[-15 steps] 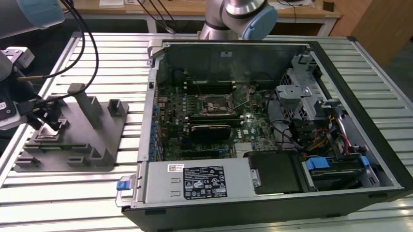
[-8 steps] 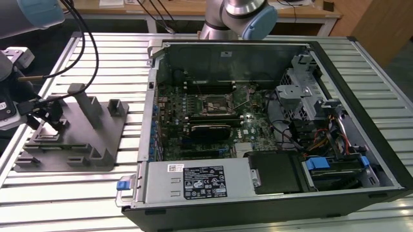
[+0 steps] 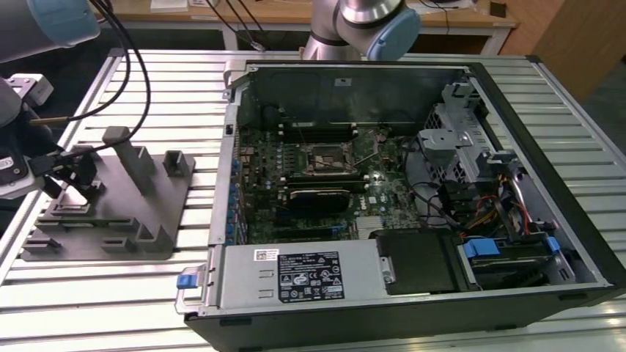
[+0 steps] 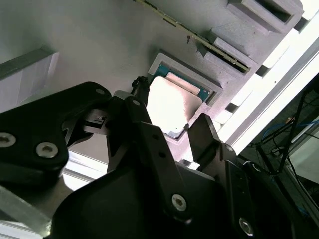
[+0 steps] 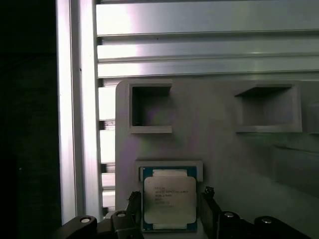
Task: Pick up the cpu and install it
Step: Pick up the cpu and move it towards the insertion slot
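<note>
Cpu (image 5: 169,201) lay flat in a recess of the fixture tray (image 5: 219,149), nine o'clock of the computer case (image 3: 391,323); open claw (image 5: 169,195) straddled it, perhaps not touching. Light, stiff, fragile: best gripped by opposite rims

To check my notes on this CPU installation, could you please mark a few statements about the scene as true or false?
1. The cpu lies in a recess of the grey fixture tray. True.
2. The hand has lifted the cpu clear of the tray. False: the cpu sits in its recess, with the hand's open fingers on either side.
3. The computer case is open, showing its motherboard. True.
4. The fixture tray stands inside the case. False: it rests on the slatted table, to the exterior view's left of the case.
</note>
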Tool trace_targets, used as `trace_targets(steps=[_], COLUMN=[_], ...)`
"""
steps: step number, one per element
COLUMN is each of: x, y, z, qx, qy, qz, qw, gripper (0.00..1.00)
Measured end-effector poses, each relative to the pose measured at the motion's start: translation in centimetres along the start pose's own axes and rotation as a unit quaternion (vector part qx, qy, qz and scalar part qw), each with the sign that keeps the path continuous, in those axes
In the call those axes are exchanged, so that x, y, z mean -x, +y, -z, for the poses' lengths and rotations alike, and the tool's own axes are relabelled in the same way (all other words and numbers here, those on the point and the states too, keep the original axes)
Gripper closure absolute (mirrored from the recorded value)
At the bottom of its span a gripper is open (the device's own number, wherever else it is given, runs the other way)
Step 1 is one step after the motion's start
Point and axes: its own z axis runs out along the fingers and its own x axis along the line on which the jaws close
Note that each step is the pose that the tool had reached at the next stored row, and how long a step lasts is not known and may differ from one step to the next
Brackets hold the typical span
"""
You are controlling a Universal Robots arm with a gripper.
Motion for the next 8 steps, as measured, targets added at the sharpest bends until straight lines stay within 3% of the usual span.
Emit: trace_targets(steps=[8], x=[-0.01], y=[-0.02], z=[-0.49], qx=[0.0004], qy=[0.0008], qz=[0.015], qw=[0.9999], gripper=[0.41])
